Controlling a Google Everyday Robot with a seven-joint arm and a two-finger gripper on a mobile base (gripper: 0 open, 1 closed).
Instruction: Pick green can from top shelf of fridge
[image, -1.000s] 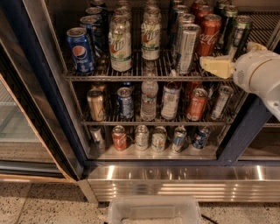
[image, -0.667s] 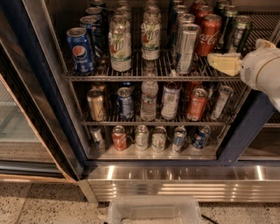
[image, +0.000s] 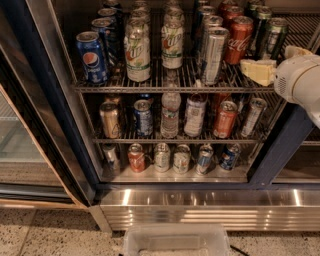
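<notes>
The dark green can (image: 274, 39) stands upright at the right end of the top shelf (image: 150, 88) of the fridge (image: 46, 85), just right of a red Coca-Cola can (image: 239, 40). Another dark can stands behind it. My gripper (image: 278, 61) is at the right edge of the view, on a white arm, level with the top shelf and just in front of and below the green can. Its pale fingers (image: 257, 71) are spread apart and hold nothing. The left finger reaches over the shelf's front bar below the green can.
The top shelf also holds a Pepsi can (image: 92, 57), two 7UP cans (image: 137, 52) and a tall silver can (image: 214, 50). Two lower racks hold several cans and bottles. The glass door (image: 20, 145) stands open at left. A clear bin (image: 175, 242) sits on the floor.
My gripper has shifted a little to the right and slightly up, toward the fridge's right post. The cans have not moved.
</notes>
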